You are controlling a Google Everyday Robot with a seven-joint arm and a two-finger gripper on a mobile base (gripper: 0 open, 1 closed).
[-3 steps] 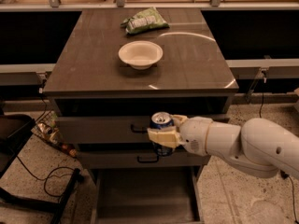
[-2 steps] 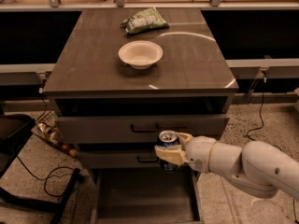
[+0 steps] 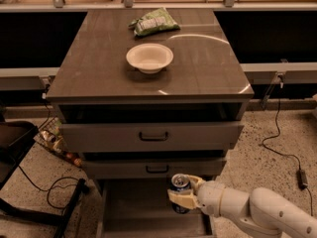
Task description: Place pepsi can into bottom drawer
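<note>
The pepsi can (image 3: 180, 184), dark blue with a silver top, is held upright in my gripper (image 3: 182, 196), whose cream fingers are shut around its sides. It hangs over the right part of the open bottom drawer (image 3: 136, 207), a shallow grey tray pulled out below the two upper drawers. My white arm (image 3: 257, 213) reaches in from the lower right. The can's middle is hidden by the fingers.
Two upper drawers with dark handles (image 3: 153, 136) sit above the can. On the cabinet top are a white bowl (image 3: 149, 57) and a green snack bag (image 3: 153, 22). A dark chair base (image 3: 20, 152) and cables (image 3: 282, 148) lie on the floor at either side.
My gripper has carried the can down and a little to the right, from the level of the upper drawer handles to just above the open bottom drawer.
</note>
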